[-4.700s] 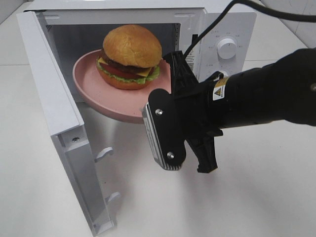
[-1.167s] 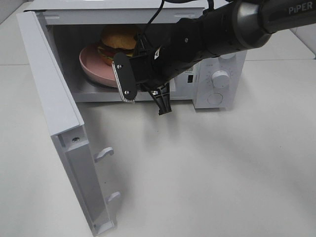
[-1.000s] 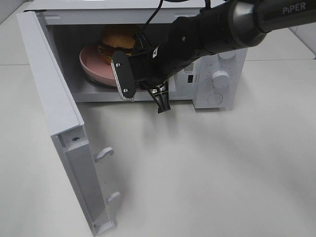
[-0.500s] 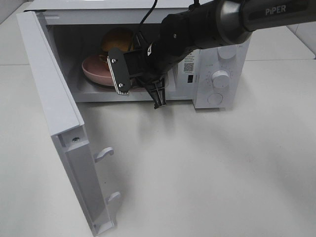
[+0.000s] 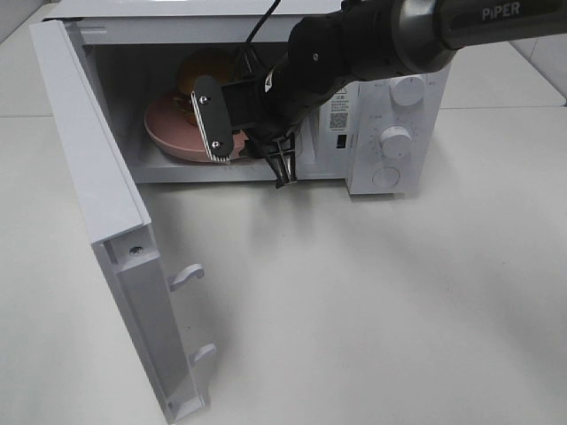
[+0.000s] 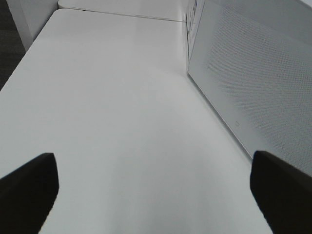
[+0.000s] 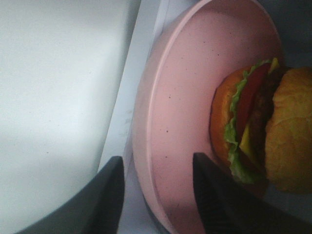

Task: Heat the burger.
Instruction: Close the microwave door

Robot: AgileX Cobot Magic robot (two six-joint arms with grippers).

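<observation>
We see the burger (image 5: 204, 71) (image 7: 265, 139) inside the microwave (image 5: 221, 9), sitting upright on a pink plate (image 5: 168, 135) (image 7: 190, 83) toward the back of the cavity, with the plate resting on the cavity floor. The microwave's door (image 5: 93, 168) stands wide open, swung out from the cavity's hinge side over the desk (image 5: 372, 310). The right arm (image 5: 372, 44) reaches into the microwave's opening from the side of the control panel, where two white dials (image 5: 396, 142) sit one above the other. In the right wrist view, the right pincer (image 7: 157, 161) has its jaws apart and straddles the plate's near rim, one finger outside the rim and one over the plate's inner surface. We see a gap between each finger and the rim, so it grips nothing, and it does not touch the burger. In the left wrist view, the left pincer (image 6: 153, 192) is wide open with only bare desk between its dark fingertips. It hangs beside a white dotted panel (image 6: 253, 87), which we cannot identify for certain.
</observation>
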